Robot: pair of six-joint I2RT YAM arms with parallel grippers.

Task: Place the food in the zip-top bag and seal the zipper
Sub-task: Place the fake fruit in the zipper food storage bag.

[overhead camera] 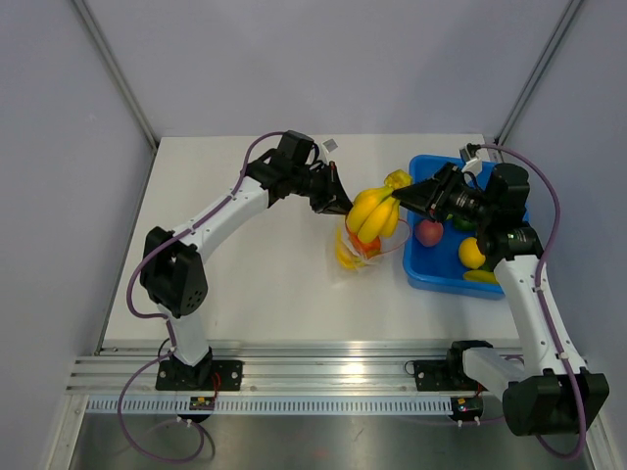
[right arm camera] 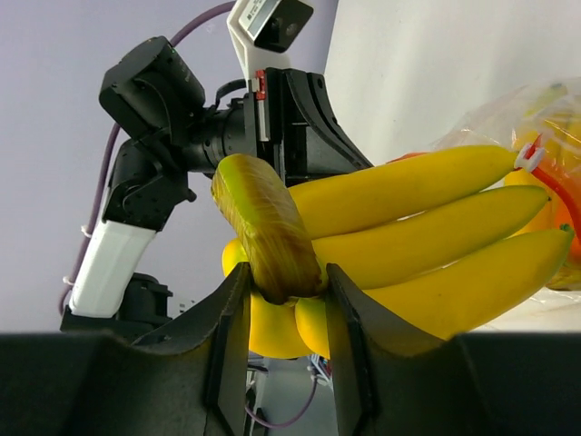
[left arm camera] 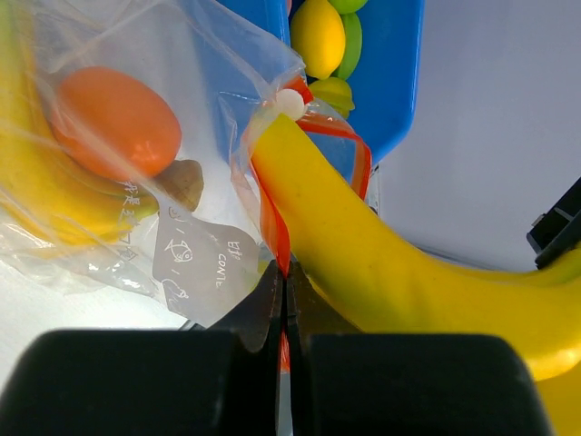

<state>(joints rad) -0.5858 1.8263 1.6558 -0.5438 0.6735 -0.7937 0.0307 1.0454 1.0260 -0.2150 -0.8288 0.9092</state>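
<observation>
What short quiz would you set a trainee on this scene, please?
1. True or false: the right gripper is shut on the stem of the banana bunch.
2. What does the left gripper pinch? A a cable; B the zipper of the zip-top bag; C a green apple.
3. Fill in: the peach lies in the ____.
Key: 1 true; 2 B; 3 blue bin.
</observation>
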